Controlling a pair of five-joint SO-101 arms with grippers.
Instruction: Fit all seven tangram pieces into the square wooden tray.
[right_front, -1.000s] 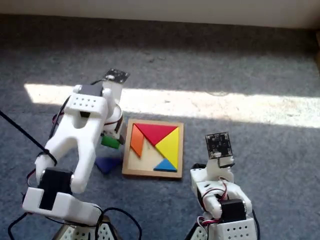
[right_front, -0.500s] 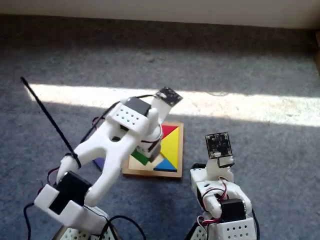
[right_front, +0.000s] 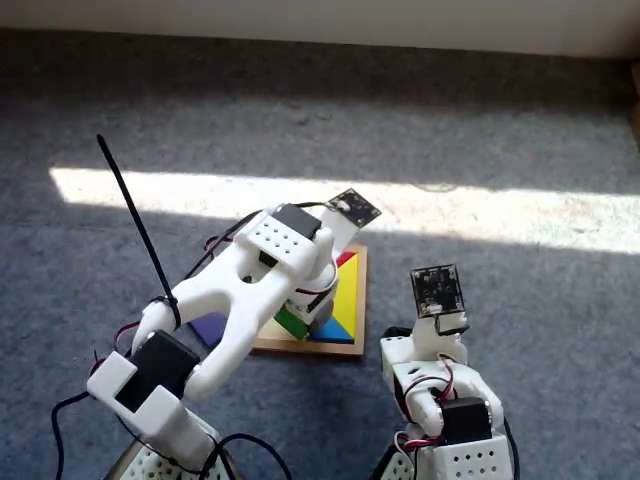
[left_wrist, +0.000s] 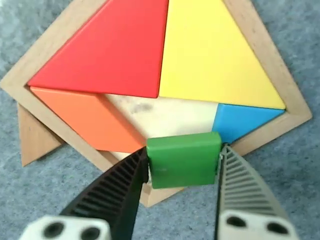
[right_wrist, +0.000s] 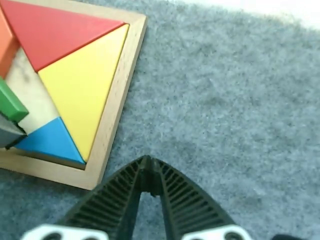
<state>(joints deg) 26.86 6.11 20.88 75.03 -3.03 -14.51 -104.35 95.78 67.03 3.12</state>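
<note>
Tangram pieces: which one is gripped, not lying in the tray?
The green piece, held by the left gripper; red, yellow, orange and blue lie in the tray.

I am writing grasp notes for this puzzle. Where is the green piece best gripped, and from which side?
Grip the green piece on its two opposite flat edges, coming from above, as the left gripper does now. It is a thick block with straight parallel sides, which give flat contact.

The left arm (right_front: 240, 295) and right arm (right_front: 440, 405) are built of white shells with black motor blocks. Red and black wires (right_front: 408, 440) are seen at the joints, and a black cable (right_front: 135, 225) is attached to the left arm. A small black board (right_front: 437, 288) is mounted at each wrist. Ribbed fingers (left_wrist: 115, 192) are fitted: black and grey on the left, both black on the right.
</note>
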